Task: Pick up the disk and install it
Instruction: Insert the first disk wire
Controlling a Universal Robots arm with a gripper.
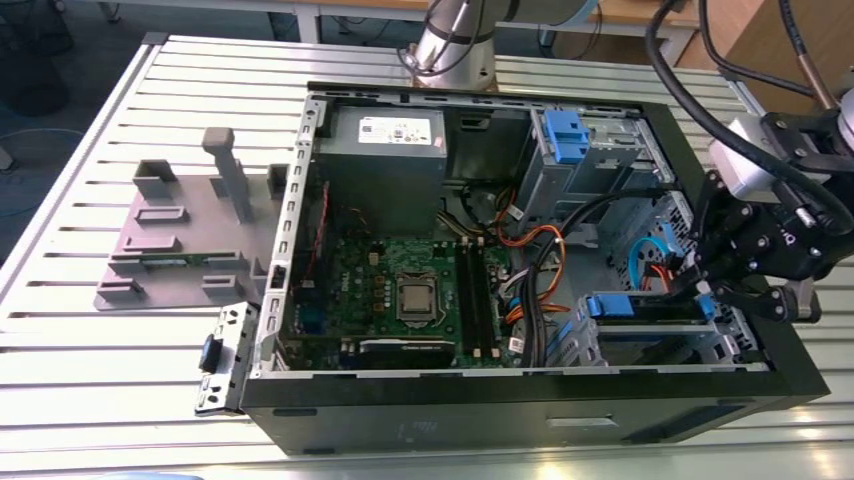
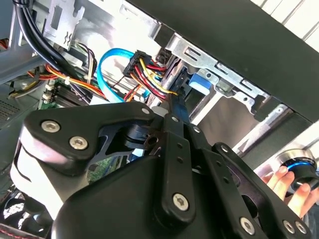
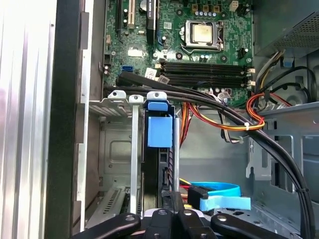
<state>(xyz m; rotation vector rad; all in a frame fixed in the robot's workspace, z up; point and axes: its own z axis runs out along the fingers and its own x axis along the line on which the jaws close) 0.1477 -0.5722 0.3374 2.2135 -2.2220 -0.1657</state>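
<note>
The disk (image 1: 627,306) sits in the drive cage at the near corner of the open computer case (image 1: 441,415), towards the exterior view's right. Its blue bracket (image 3: 159,127) faces the motherboard. In the first wrist view it stands edge-on between the cage's metal rails. My gripper (image 1: 705,292) is just behind the disk, at its cable end inside the case wall. In the second wrist view its fingers (image 2: 174,107) lie together, tips by the disk's rear edge and the bundle of coloured wires. I cannot tell whether they touch the disk.
Black, orange and blue cables (image 1: 561,250) cross between the motherboard (image 1: 400,290) and the cage. A second blue bracket (image 1: 566,130) sits in the upper cage beside the grey power supply (image 1: 387,135). A grey fixture (image 1: 187,240) stands on the slatted table. A hand (image 2: 286,181) holds a blue-ringed knob.
</note>
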